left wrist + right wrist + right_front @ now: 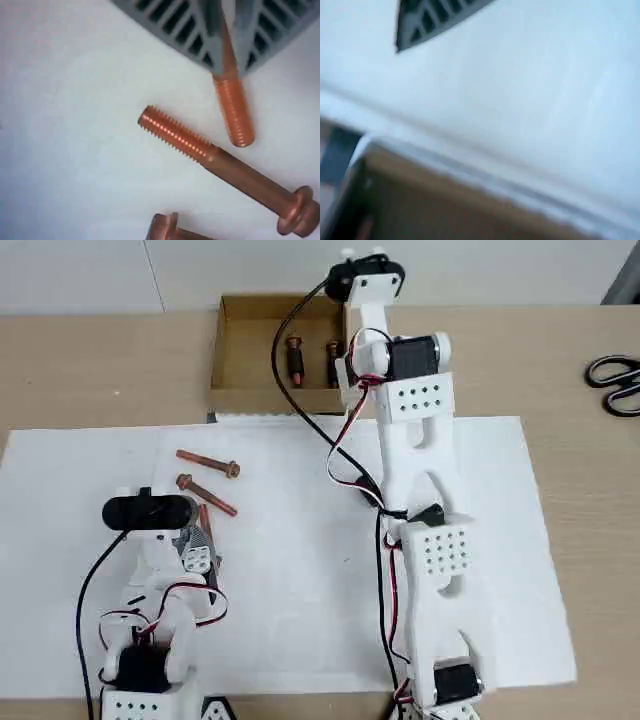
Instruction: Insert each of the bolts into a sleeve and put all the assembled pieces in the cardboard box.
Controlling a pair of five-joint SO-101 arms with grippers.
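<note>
My left gripper (206, 540) (225, 65) sits at the front left of the white paper, shut on the shank of a copper bolt (204, 520) (234, 112) that lies on the sheet. Just beyond it lie two loose copper bolts, one close by (206, 495) (225, 165) and one farther off (208, 462); a bolt head (165, 227) also peeks in. The cardboard box (235, 350) (445, 200) stands at the back and holds two assembled pieces (295, 358) (333, 362). My right gripper (352, 378) hangs by the box's right front corner, one grey finger (435, 20) in sight.
White paper (290, 570) covers the middle of the wooden table. Black scissors (615, 380) lie at the far right edge. The right arm stretches from the front edge across the paper to the box.
</note>
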